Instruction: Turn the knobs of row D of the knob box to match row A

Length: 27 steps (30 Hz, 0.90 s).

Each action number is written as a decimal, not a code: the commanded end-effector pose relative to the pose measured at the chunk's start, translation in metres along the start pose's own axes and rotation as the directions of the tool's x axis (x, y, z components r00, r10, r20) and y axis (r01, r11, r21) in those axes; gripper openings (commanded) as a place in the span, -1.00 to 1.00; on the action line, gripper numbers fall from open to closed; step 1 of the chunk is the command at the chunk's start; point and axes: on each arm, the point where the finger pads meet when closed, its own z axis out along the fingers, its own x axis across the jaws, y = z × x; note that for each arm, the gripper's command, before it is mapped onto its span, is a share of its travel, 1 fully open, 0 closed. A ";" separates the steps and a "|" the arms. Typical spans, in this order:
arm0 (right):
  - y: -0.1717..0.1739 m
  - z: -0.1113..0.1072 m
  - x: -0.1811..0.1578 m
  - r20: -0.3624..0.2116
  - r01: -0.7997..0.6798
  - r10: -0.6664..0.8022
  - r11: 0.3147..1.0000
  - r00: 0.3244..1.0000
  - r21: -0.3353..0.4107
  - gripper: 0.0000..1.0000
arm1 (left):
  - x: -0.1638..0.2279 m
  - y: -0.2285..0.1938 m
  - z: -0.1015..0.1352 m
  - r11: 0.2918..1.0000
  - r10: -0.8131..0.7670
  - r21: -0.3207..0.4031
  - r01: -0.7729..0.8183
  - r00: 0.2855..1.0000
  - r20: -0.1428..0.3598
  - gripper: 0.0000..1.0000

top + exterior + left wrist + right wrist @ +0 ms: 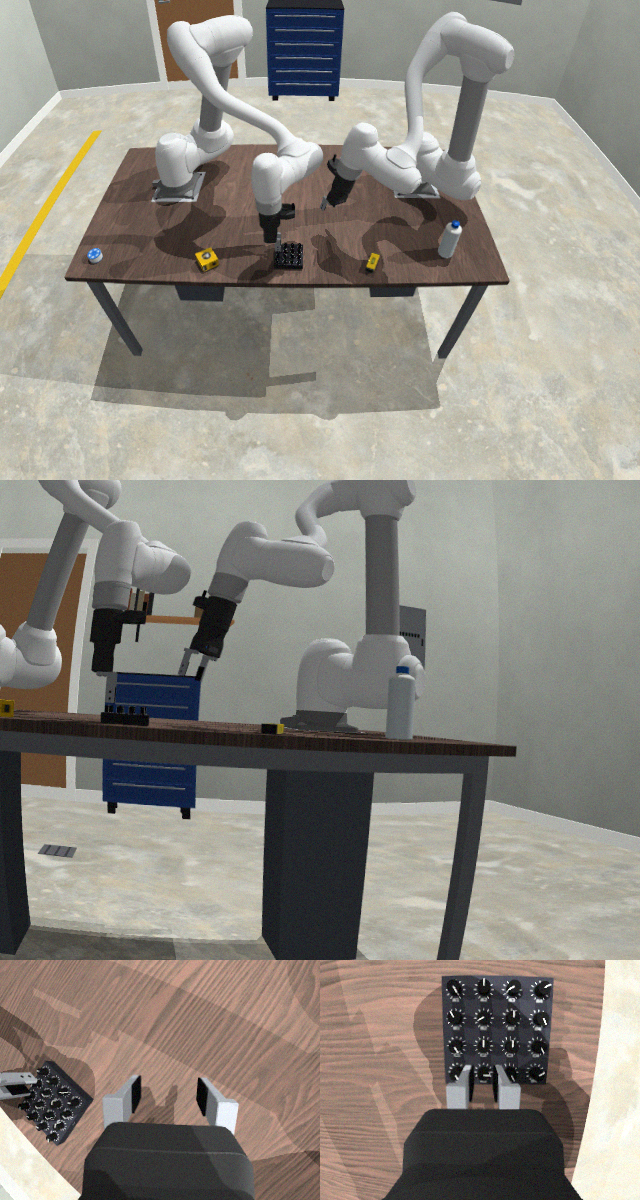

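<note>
knob (484, 1074) by part-open right claw (278, 249) (110, 702) (34, 1086) (483, 1067), pointer seemingly along its row on squarish box (288, 266) (124, 718) (84, 1099) (497, 1005); wide left claw (328, 204) (190, 675) (169, 1079)

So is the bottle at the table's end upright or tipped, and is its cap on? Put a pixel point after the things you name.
Upright, cap on: the white bottle (449, 243) (400, 707) stands on its base, with the blue cap (455, 224) (402, 669) at its top.

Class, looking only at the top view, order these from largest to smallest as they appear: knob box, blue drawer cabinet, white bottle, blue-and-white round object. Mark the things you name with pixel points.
1. Blue drawer cabinet (305, 50) (158, 689)
2. White bottle (449, 241) (400, 707) and knob box (288, 266) (124, 718) (80, 1101) (497, 1032): too close to rank
3. Blue-and-white round object (95, 255)
</note>
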 end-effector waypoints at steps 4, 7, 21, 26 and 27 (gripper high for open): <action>0.000 0.003 0.000 -0.001 0.000 0.000 1.000 1.000 0.001 -0.07 | -0.001 0.000 -0.001 1.000 0.000 0.000 0.000 1.000 0.001 1.00; 0.000 0.008 0.000 -0.001 0.000 0.000 1.000 1.000 0.001 -0.07 | -0.001 0.000 -0.001 1.000 0.000 0.000 0.000 1.000 0.001 1.00; 0.000 0.013 0.000 -0.001 0.000 0.000 1.000 1.000 0.001 -0.07 | -0.001 0.000 -0.001 1.000 0.000 0.000 0.000 1.000 0.001 1.00; 0.000 0.013 0.000 -0.001 0.000 0.000 1.000 1.000 0.001 -0.07 | -0.001 0.000 -0.001 1.000 0.000 0.000 0.000 1.000 0.001 1.00; 0.000 0.013 0.000 -0.001 0.000 0.000 1.000 1.000 0.001 -0.07 | -0.001 0.000 -0.001 1.000 0.000 0.000 0.000 1.000 0.001 1.00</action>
